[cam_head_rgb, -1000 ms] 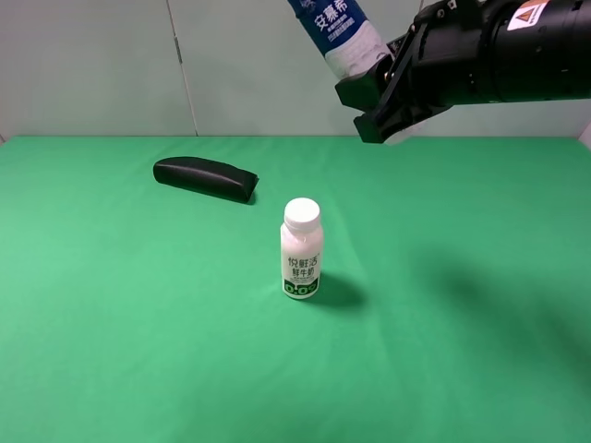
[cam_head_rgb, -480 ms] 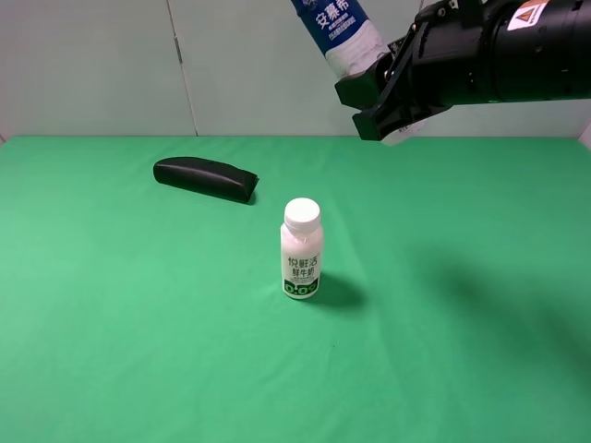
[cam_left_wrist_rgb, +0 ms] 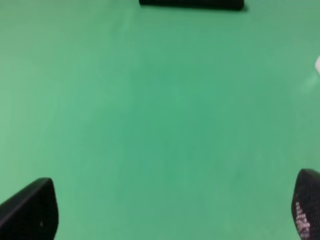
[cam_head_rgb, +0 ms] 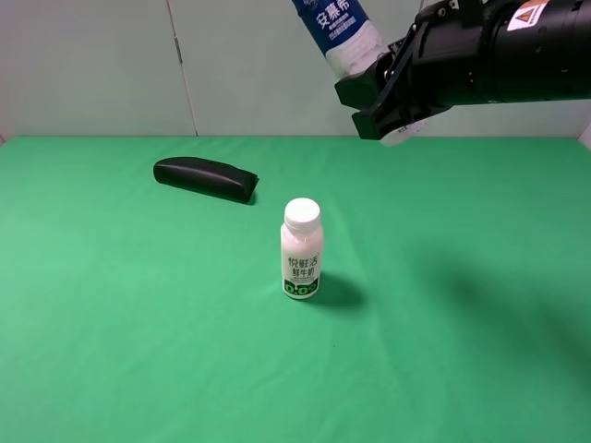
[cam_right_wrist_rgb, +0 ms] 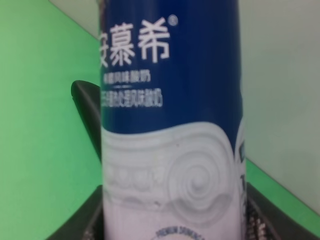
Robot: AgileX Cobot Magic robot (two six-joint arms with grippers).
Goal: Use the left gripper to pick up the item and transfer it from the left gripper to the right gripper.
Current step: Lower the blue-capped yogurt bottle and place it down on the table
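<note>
The item, a slim bottle with a blue label and white lower body (cam_head_rgb: 340,29), is held tilted high above the far side of the table. Its cap is cut off by the frame's top. My right gripper (cam_head_rgb: 384,90), on the bulky black arm with the warning triangle, is shut on the bottle's lower body. The right wrist view shows the bottle (cam_right_wrist_rgb: 170,100) up close between the jaws. My left gripper (cam_left_wrist_rgb: 167,212) is out of the exterior view. In the left wrist view its fingertips (cam_left_wrist_rgb: 30,210) are wide apart over bare green cloth, holding nothing.
A white-capped milk bottle with a green label (cam_head_rgb: 301,249) stands upright mid-table. A black oblong case (cam_head_rgb: 204,178) lies at the back left and shows at the edge of the left wrist view (cam_left_wrist_rgb: 191,3). The green tablecloth (cam_head_rgb: 120,351) covers the table.
The right gripper with the bottle has not moved. The left gripper has moved down and sideways; nothing else has moved.
</note>
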